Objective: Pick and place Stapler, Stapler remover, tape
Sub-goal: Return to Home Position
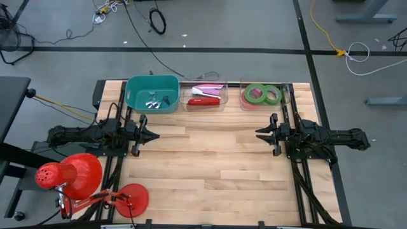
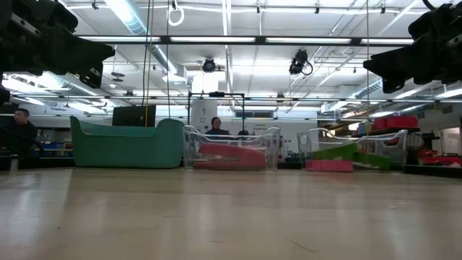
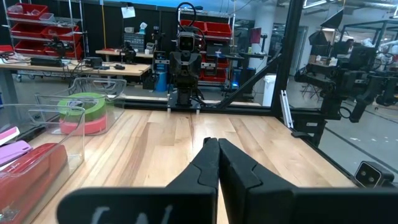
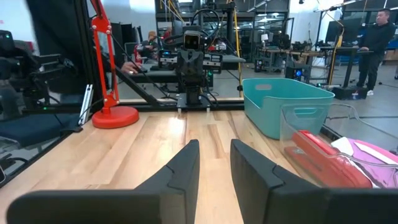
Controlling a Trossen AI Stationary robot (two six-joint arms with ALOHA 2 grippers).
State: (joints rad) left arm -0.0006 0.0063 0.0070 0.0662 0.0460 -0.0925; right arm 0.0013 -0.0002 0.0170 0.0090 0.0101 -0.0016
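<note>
We see a grey floor (image 1: 254, 25) strewn with black cables (image 1: 157, 22) beyond the wooden counter (image 1: 216, 165), a red lamp (image 1: 79, 175) at seven o'clock, long ceiling lights (image 2: 303, 40) overhead, and shelves of red bins (image 3: 28, 12).

Open-plan robotics lab or workshop. Shelves of red bins (image 3: 28, 29), benches (image 3: 62, 65) loaded with gear, and a bare ceiling with strip lights (image 2: 238, 40) and ducting (image 2: 133, 18). Cables (image 1: 157, 21) lie loose on a grey taped floor (image 1: 254, 32), and a person (image 4: 376, 37) stands at a far bench.
</note>
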